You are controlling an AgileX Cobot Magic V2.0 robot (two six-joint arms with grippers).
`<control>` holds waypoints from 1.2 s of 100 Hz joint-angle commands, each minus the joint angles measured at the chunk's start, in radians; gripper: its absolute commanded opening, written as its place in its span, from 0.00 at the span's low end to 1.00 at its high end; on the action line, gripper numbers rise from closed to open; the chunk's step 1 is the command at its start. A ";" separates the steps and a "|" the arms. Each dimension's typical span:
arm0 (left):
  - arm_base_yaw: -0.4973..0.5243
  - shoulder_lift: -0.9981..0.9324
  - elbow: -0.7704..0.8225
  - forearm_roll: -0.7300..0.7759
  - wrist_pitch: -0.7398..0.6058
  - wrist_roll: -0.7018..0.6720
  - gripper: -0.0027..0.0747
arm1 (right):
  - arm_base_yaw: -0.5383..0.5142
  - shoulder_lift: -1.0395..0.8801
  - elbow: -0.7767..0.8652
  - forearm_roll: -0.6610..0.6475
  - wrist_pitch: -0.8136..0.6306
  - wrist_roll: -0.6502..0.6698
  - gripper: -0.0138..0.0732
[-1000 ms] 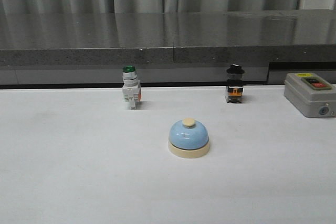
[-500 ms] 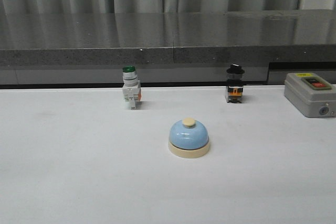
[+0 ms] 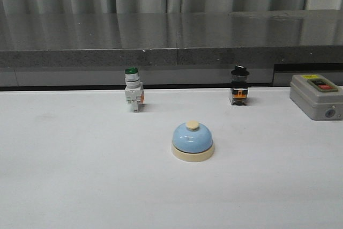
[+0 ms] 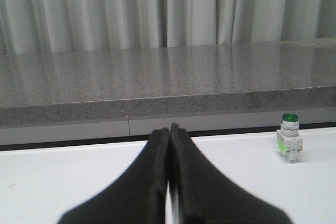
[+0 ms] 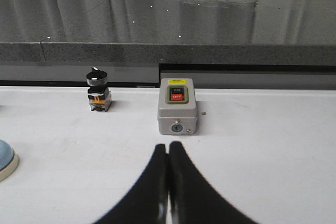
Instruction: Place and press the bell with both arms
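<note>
Wrist views: both grippers' jaws closed (empty)

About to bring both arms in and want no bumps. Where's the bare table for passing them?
Bare table lies on both sides of the bell and in front of it. The back edge is crowded: green-capped switch, black-knobbed switch and grey box stand there, with open gaps between them.

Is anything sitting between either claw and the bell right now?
Nothing visible does. The bell stands alone on bare white table. The green-capped switch, black knob switch and grey box stand behind it. Left claw and right claw are shut, empty.
</note>
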 commanded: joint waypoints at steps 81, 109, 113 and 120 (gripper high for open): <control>0.000 -0.027 0.042 -0.007 -0.086 -0.013 0.01 | -0.005 -0.017 -0.014 -0.001 -0.089 -0.009 0.09; 0.000 -0.027 0.042 -0.007 -0.086 -0.013 0.01 | -0.005 -0.017 -0.050 -0.001 -0.194 -0.009 0.09; 0.000 -0.027 0.042 -0.007 -0.086 -0.013 0.01 | -0.005 -0.012 -0.079 -0.001 -0.173 -0.009 0.09; 0.000 -0.027 0.042 -0.007 -0.086 -0.013 0.01 | -0.005 0.008 -0.142 -0.001 -0.125 -0.009 0.09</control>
